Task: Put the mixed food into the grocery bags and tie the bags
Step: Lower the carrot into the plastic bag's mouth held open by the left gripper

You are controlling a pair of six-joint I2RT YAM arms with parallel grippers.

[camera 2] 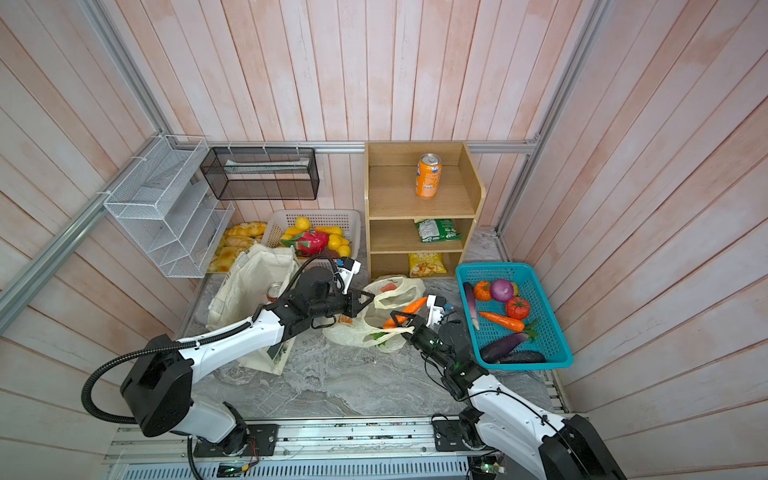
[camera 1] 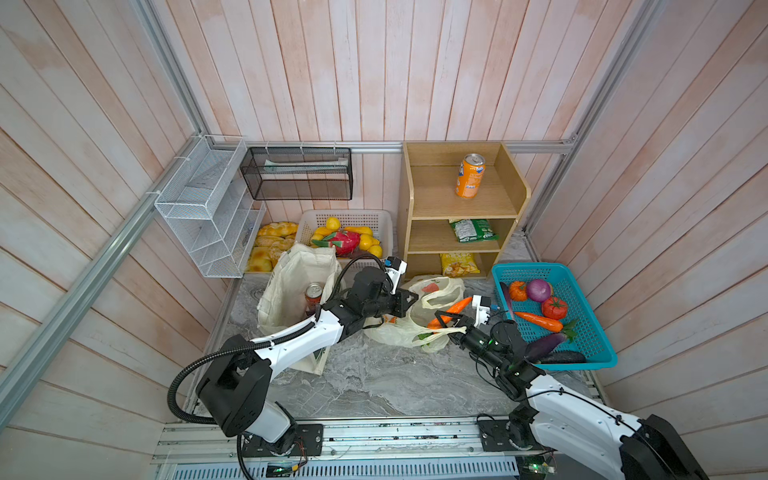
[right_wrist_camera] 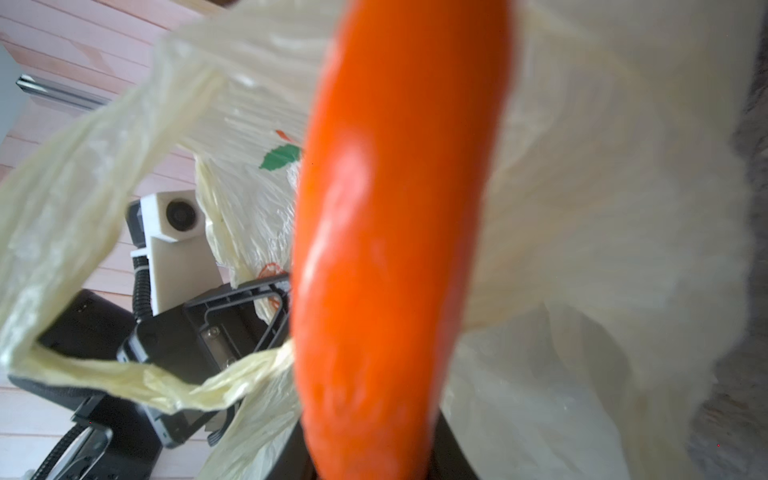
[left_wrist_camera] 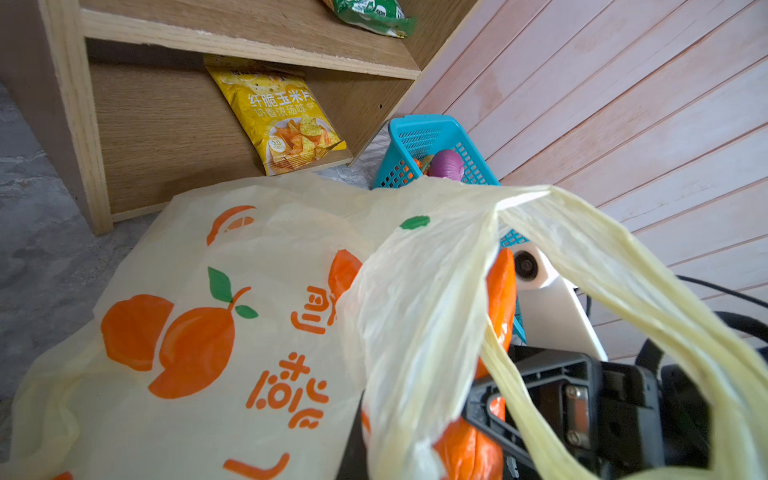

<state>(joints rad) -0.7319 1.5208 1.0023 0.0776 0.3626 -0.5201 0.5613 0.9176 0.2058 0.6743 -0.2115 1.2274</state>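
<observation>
I have the left gripper [camera 1: 410, 298] pinched fully together on the thin film at the mouth of the pale-yellow plastic bag [camera 1: 397, 332]. It holds that edge up above the marble table [camera 1: 374, 382], and my right gripper [camera 1: 443, 322] sits just across the opening from it. The right gripper is clamped on an orange carrot [camera 1: 457, 308], its jaws part-way closed around the lower part. The pointed tip angles up and away beyond the fingertips, and the other end is down at the bag's opening. A bag handle [camera 1: 451, 331] lies draped across the right gripper's fingers. In the right wrist view the carrot fills the middle, with bag film on both sides of it and the left gripper just beyond. Some green shows through the film just below the right gripper; I cannot tell whether it is this carrot's top or something already inside. Behind the left gripper, beside its wrist, the cream canvas tote [camera 1: 291, 270] stands open with the red soda can [camera 1: 312, 293] upright in it. On the outer side of the right gripper's wrist, a second carrot [camera 1: 538, 321] lies in the blue basket [camera 1: 552, 268] among other toy vegetables, apart from the bag
</observation>
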